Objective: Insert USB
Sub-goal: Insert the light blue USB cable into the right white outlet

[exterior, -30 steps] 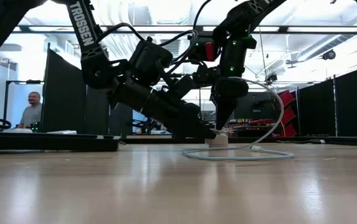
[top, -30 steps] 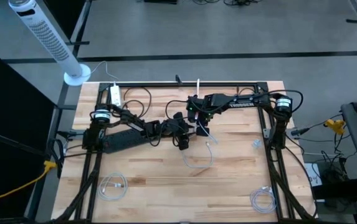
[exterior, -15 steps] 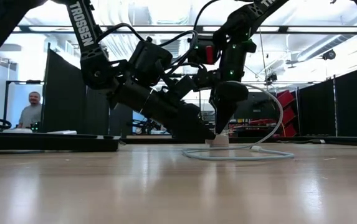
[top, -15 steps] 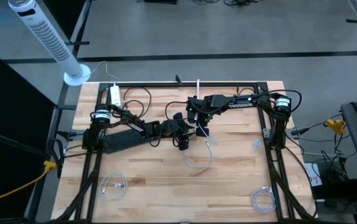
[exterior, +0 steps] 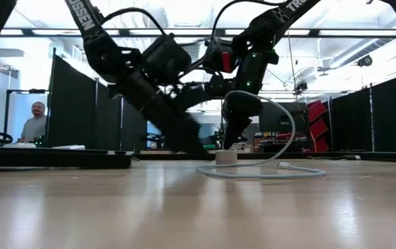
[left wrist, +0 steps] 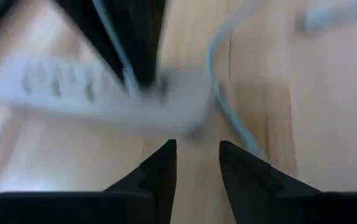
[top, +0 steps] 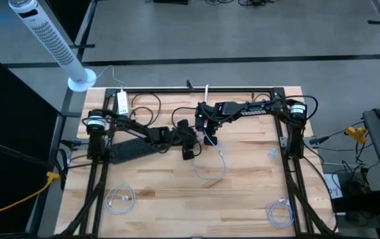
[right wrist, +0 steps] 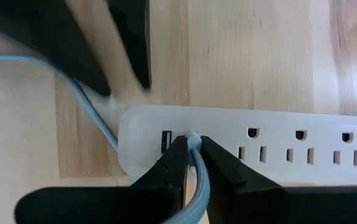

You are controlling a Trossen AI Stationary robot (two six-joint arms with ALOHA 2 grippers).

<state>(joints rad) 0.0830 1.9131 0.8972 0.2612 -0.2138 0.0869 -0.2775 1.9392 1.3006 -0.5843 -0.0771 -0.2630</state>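
The wooden tabletop (top: pixel 243 199) carries both arms, which meet near its centre.

A white power strip (right wrist: pixel 278 149) lies flat on the tabletop beneath the two end effectors. In the right wrist view its end section shows USB ports, followed by a row of mains outlets. In the low view only its end (exterior: pixel 225 156) is visible, resting on the wood.

The right end effector (right wrist: pixel 192 163) points down at the strip, its fingers (right wrist: pixel 172 167) closed narrowly on the USB cable (right wrist: pixel 198 180). The pale blue cable runs between the fingers, and its plug (right wrist: pixel 191 137) touches the strip at a USB port, beside a second, vacant port. How deep the plug sits cannot be determined.

The left end effector (left wrist: pixel 197 163) hovers just beside the strip on the opposite side, fingers (left wrist: pixel 159 171) narrowly parted and holding nothing.

The rest of the cable lies in a loose loop (top: pixel 211 174) on the tabletop near the strip.
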